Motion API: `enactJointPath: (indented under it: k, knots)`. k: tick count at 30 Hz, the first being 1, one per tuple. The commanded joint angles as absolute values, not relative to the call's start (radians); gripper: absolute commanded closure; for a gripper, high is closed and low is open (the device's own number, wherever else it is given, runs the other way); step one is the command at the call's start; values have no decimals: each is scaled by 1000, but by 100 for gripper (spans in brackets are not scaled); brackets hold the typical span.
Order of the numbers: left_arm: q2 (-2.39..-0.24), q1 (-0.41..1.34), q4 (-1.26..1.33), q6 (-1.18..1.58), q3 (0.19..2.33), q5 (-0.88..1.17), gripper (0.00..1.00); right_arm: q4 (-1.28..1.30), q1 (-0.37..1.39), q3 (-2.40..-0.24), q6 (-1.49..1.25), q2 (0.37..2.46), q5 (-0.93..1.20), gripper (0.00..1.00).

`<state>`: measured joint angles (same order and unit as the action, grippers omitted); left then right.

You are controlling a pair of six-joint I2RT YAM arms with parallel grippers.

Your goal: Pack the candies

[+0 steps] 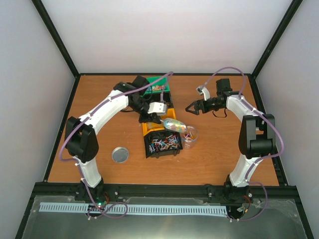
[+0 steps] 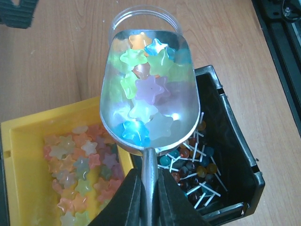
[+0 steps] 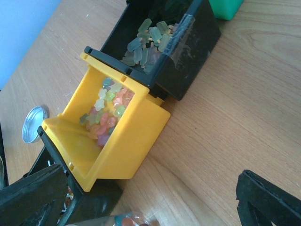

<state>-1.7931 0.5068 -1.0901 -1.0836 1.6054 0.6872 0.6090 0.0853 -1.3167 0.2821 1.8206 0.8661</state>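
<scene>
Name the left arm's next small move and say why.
Probably tip the scoop forward: the left gripper grips its handle, star candies fill it, and its lip sits over the open mouth of the clear jar, so they should slide in.

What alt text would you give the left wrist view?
The left gripper clamps the handle of a silver scoop heaped with pastel star candies, its tip at the mouth of a clear jar. Below it, a yellow bin of more stars sits left and a black bin of lollipops right.
</scene>
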Motion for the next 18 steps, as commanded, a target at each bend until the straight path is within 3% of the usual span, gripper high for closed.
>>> enactJointPath:
  k: [1, 18]
  knots:
    - [-1833, 559, -1171, -1044, 1686, 609, 99, 559, 59, -1297, 271, 1778, 867, 3]
    - [-1989, 669, -1339, -956, 1939, 393, 99, 523, 3, -1258, 282, 1796, 938, 0]
